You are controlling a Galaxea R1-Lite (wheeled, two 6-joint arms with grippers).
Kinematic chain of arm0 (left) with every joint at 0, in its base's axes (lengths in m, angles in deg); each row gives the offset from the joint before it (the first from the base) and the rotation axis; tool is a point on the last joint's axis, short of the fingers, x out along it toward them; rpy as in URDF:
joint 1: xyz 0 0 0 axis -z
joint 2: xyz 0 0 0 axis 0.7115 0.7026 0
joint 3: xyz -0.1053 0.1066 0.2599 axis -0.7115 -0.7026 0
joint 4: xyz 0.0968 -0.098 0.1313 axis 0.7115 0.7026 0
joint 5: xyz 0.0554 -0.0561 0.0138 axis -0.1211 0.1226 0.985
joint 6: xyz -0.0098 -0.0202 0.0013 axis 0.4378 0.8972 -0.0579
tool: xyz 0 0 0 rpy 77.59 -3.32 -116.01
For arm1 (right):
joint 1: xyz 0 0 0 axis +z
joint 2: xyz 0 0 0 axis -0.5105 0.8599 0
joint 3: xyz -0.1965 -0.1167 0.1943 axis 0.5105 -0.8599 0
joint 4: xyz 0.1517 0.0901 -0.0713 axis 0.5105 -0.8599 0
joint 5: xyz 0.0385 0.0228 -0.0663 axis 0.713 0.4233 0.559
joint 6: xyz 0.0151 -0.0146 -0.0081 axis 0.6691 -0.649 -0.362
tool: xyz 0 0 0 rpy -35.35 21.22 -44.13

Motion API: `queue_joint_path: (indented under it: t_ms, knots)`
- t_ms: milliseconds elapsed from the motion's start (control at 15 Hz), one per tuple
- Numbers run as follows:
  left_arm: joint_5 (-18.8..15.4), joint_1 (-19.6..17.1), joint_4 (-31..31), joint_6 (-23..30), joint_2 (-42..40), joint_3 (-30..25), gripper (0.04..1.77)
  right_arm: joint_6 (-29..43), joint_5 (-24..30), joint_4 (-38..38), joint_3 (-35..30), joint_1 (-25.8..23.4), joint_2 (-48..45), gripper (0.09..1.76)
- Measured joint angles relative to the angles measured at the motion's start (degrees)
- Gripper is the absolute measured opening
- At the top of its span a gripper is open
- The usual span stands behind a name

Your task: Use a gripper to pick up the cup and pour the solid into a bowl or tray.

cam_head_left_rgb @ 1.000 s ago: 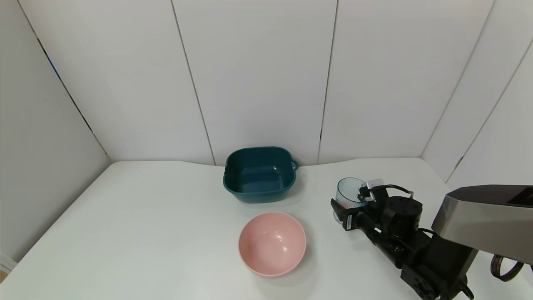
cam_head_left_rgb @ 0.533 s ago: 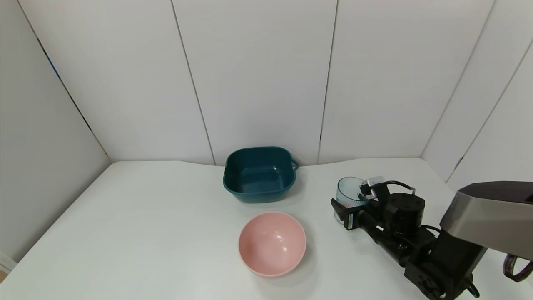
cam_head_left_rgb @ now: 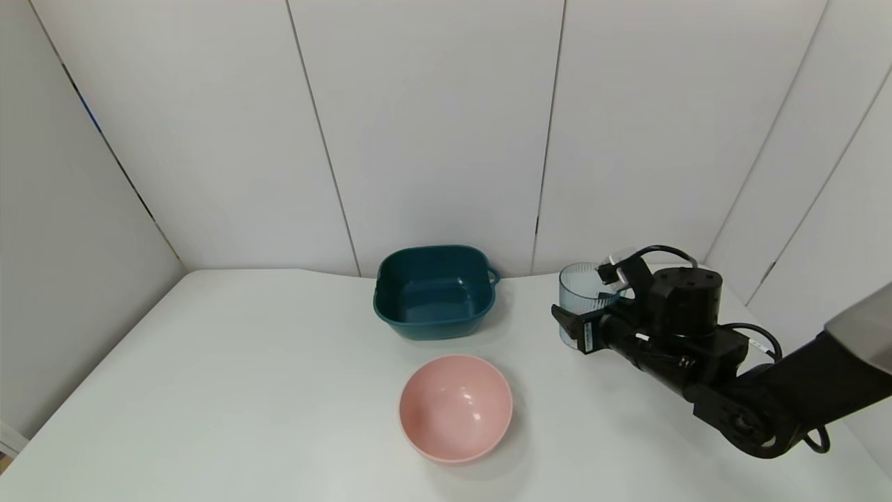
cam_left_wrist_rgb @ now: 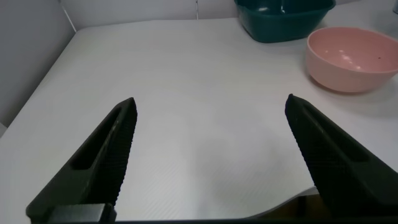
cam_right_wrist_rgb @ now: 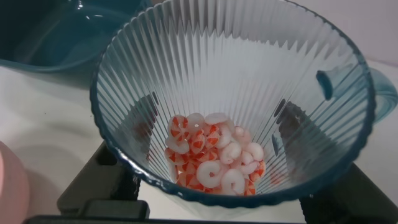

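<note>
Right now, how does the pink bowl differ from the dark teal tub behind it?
The pink bowl is round with a smooth rim; the teal tub is squarish with rounded corners and a small side handle. The bowl sits nearer the robot, the tub back by the wall. The tub looks wider and deeper. Both stand upright, open and empty on the white table, apart from each other.

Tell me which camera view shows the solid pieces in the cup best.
The right wrist view: it looks straight down into the cup, showing the red-orange and white solid pieces heaped at its bottom. The head view shows only the cup from the side in the right tool, its contents indistinct. The left wrist view shows neither.
</note>
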Motion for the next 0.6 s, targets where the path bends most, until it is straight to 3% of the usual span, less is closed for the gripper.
queue_joint_path:
  t_ms: [600]
  knots:
    - [0.0,0.0,0.0,0.0,0.0,0.0,1.72,-15.2,0.2,-11.9,4.9,3.8,-4.2,1.37]
